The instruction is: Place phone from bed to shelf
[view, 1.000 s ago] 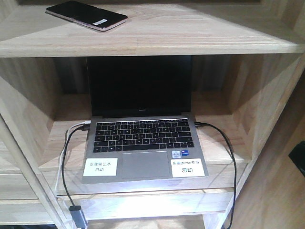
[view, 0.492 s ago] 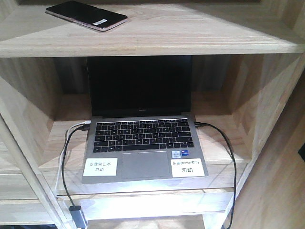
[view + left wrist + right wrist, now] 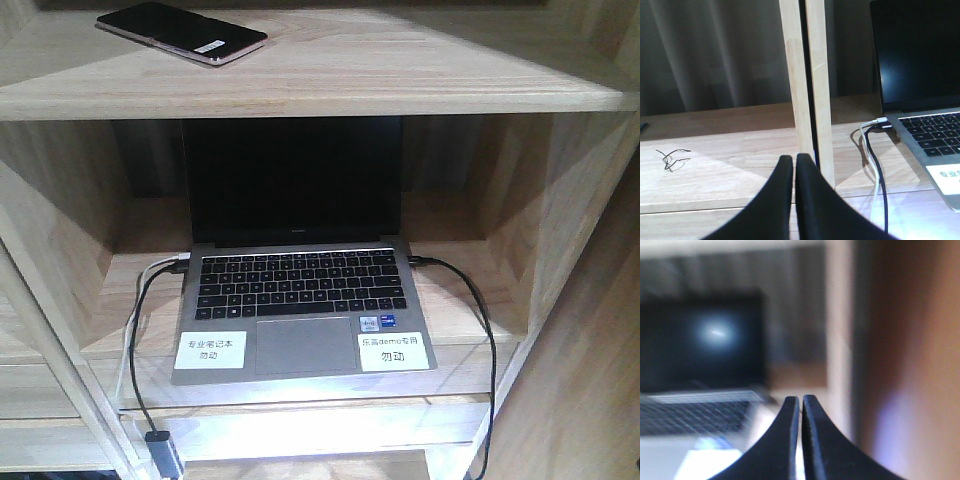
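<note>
And there it lies: the glossy black phone with its pinkish edge [image 3: 182, 32] rests flat on the pale-wood shelf [image 3: 400, 75], far left, above the open grey laptop [image 3: 300, 300]. Left gripper [image 3: 794, 165] and right gripper [image 3: 800, 407] both pinched closed, empty, job seemingly done.

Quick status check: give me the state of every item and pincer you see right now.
phone: lying flat on the top board of the shelf, nothing holding it
laptop: open, screen dark, cables plugged in on both sides
left pincer: shut, empty
right pincer: shut, empty
</note>
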